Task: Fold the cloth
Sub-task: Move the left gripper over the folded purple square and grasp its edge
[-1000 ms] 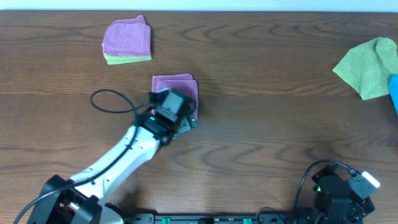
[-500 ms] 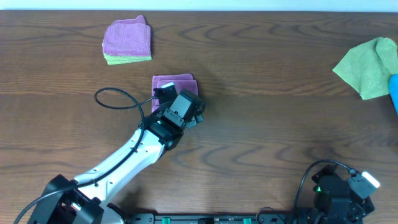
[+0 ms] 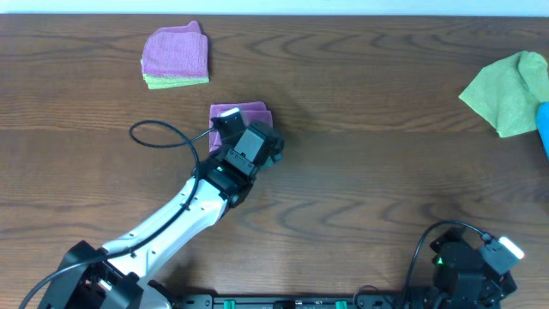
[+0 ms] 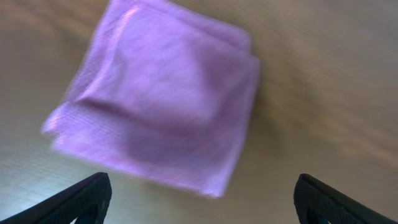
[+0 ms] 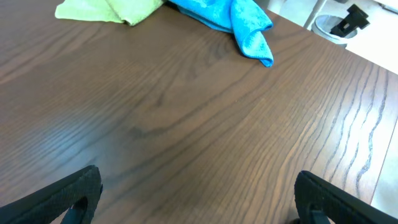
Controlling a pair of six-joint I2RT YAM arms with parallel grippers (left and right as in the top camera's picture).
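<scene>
Dark wood-grain table (image 3: 369, 172) across the whole overhead frame, pale strip beyond its far edge at the top. Just left of centre, folded purple cloth (image 3: 243, 112), lying flat, lower part covered by the left arm (image 3: 167, 219). Left gripper (image 4: 202, 202) poised over it, fingers spread wide at the lower corners of the wrist view, gripping nothing, cloth blurred above and between them. Upper left, stack of folded cloths (image 3: 175, 57), purple on green. Upper right, crumpled green cloth (image 3: 508, 90) meeting a blue cloth (image 3: 544, 129) at the frame's edge. Right gripper (image 5: 199, 199) parked lower right, likewise wide open and empty above bare wood; light floor (image 5: 379, 31) past the table's corner.
</scene>
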